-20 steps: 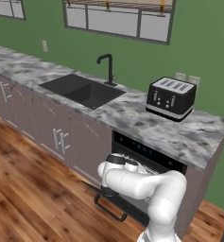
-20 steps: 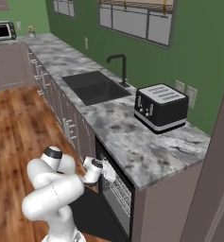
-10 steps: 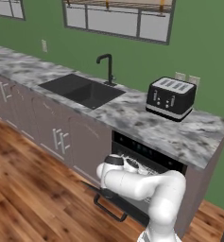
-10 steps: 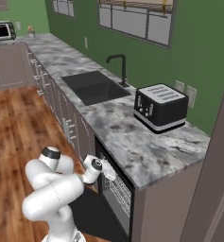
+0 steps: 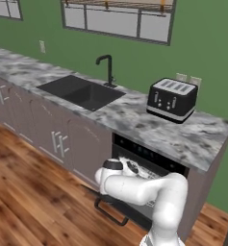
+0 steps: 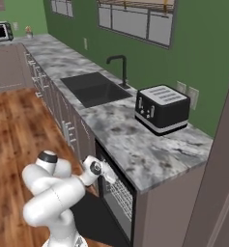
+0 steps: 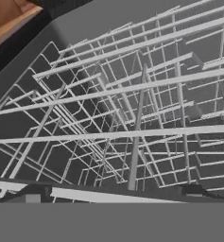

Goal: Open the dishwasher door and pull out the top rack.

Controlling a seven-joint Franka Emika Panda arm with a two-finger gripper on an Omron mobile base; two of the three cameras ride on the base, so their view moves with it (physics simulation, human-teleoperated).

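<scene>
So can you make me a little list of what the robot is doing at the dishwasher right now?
door: the dishwasher door is folded down, open
rack: the top rack of pale wire lies right in front of the claw
claw: the claw sits at the front edge of the rack; whether it is open or shut is hidden
counter: marble counter above the dishwasher
toaster: black toaster on the counter, to the right of the sink
left to do: whether the rack is out yet, I can't tell
</scene>
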